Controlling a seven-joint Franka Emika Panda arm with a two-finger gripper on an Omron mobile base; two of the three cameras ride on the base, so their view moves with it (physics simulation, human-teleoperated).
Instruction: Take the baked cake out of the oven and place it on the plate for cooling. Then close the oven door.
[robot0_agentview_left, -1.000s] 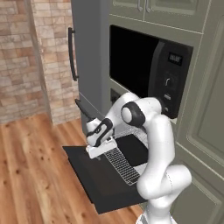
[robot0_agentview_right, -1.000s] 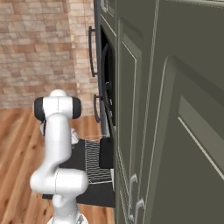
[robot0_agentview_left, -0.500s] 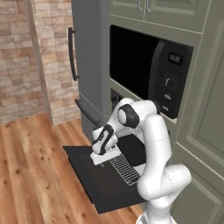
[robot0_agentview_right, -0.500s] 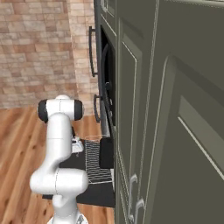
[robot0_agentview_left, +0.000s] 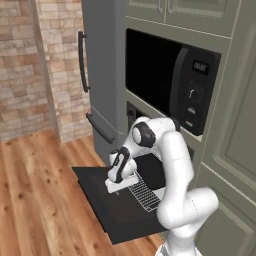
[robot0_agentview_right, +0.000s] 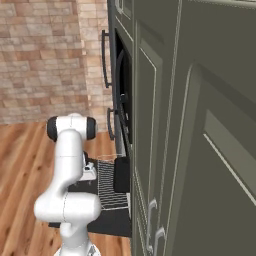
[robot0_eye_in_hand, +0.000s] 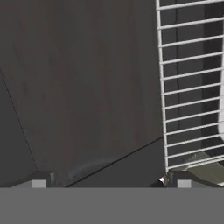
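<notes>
Room: wood floor (robot0_agentview_left: 35, 200) and brick wall (robot0_agentview_left: 30, 60) are seen at the left.
Oven door (robot0_agentview_left: 107, 210): dropped flat, lower centre.
Wire rack (robot0_agentview_left: 142, 192): pulled out over the door.
Gripper (robot0_agentview_left: 116, 190): held low over the door beside the rack's edge, fingers spread wide, nothing gripped.
Oven (robot0_agentview_left: 142, 167): behind the arm, centre.

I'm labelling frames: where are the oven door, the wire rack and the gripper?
oven door (robot0_agentview_left: 100, 197), left base view, bare inner face of the lowered panel.
wire rack (robot0_eye_in_hand: 188, 83), hand view, white bars.
gripper (robot0_agentview_left: 119, 189), left base view, between its open fingertips.
</notes>
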